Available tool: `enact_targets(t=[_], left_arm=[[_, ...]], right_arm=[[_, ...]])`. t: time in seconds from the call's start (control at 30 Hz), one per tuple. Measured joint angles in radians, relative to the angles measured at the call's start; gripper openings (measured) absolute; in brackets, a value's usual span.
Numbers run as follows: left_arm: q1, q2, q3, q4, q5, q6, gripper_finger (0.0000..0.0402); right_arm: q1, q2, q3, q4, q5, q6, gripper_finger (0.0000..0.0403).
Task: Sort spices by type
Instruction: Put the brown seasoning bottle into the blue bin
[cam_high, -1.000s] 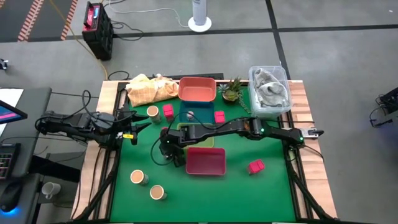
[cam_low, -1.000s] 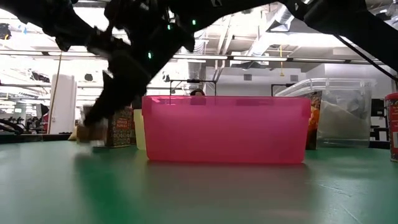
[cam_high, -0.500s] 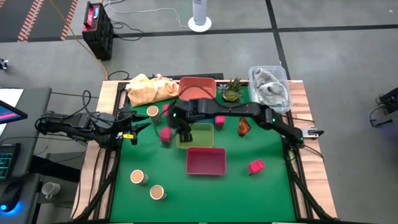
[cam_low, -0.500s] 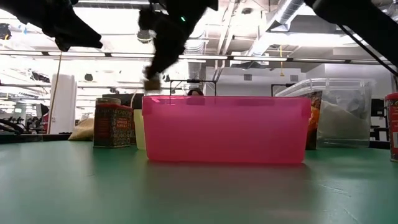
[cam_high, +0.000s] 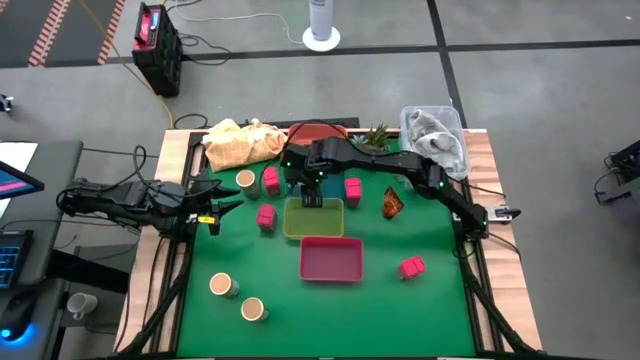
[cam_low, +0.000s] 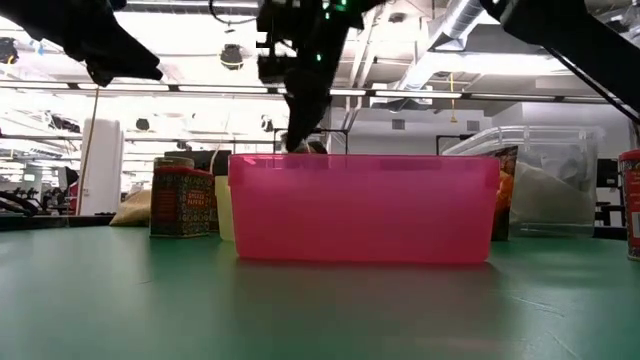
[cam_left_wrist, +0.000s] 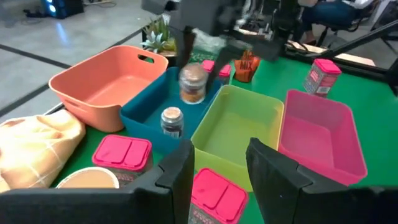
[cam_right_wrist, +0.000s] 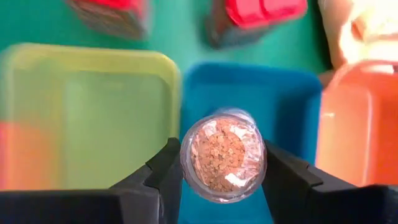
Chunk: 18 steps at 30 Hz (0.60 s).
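My right gripper (cam_high: 308, 182) hangs over the blue tray (cam_right_wrist: 292, 106), shut on a small clear shaker jar (cam_left_wrist: 194, 84) of brown grains. A second small jar (cam_left_wrist: 171, 121) stands inside the blue tray. Pink-red cubes (cam_high: 270, 178) (cam_high: 265, 215) (cam_high: 352, 187) (cam_high: 411, 267) stand on the green mat. Tan-topped jars (cam_high: 245, 179) (cam_high: 221, 284) (cam_high: 253, 309) stand at the left. The orange-brown packet (cam_high: 391, 204) lies right of the trays. My left gripper (cam_high: 218, 203) waits at the left edge, slightly open, with nothing between its fingers. My right gripper pinches the shaker jar's round side (cam_right_wrist: 188, 155) between its two fingers, one on each side. The fingers come from above, pointing steeply down. The jar hangs roughly upright, lifted clear above the blue tray, its top showing in the right wrist view.
The yellow-green tray (cam_high: 313, 218) and the pink tray (cam_high: 332, 260) lie nearer than the blue one; the orange tray (cam_left_wrist: 102, 81) sits behind it. A potted plant (cam_high: 375, 142), a clear bin (cam_high: 436, 140) and a yellow cloth (cam_high: 240, 142) line the far edge.
My right gripper has risen from the mat left of the pink tray with the jar. It has carried it toward the far edge, past the yellow-green tray, to above the blue tray, tipping to point more steeply down. The jar is lifted clear now.
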Motion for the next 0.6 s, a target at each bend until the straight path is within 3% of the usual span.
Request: enact_targets(t=[0.17, 0.43, 0.6], left_arm=[[0.000, 0.000, -0.016, -0.001, 0.000, -0.002, 0.0137], [0.000, 0.000, -0.017, 0.033, -0.030, -0.002, 0.0137], [0.000, 0.000, -0.017, 0.053, -0.037, -0.002, 0.0137]], right_arm=[[-0.038, -0.070, -0.175, 0.100, 0.001, 0.004, 0.0197], [-0.057, -0.316, -0.697, 0.572, -0.001, 0.051, 0.0197], [-0.095, -0.378, -0.901, 0.760, -0.002, 0.091, 0.0197]])
